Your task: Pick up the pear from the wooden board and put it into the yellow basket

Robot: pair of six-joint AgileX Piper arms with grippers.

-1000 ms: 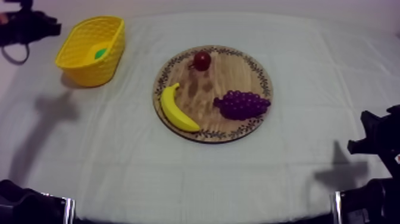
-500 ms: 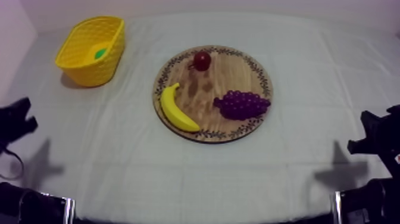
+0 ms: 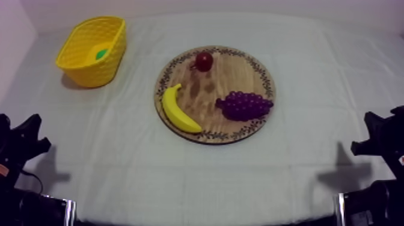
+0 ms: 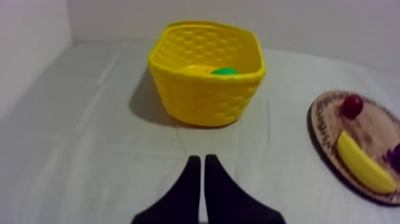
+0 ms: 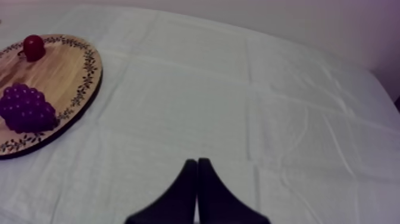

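The pear (image 4: pixel 224 71) lies inside the yellow basket (image 4: pixel 205 101) at the far left of the desk (image 3: pixel 120 156), while left fingers (image 4: pixel 194 170) and right fingers (image 5: pixel 190 173) each lie pressed together into a narrow wedge, holding nothing.

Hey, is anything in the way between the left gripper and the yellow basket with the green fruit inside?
Nothing visible. Only bare grey-white cloth lies between the left gripper and the yellow woven basket. The green toy fruit, likely the pear, lies inside it.

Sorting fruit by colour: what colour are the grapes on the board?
Dark purple; the grapes show best in the right wrist view.
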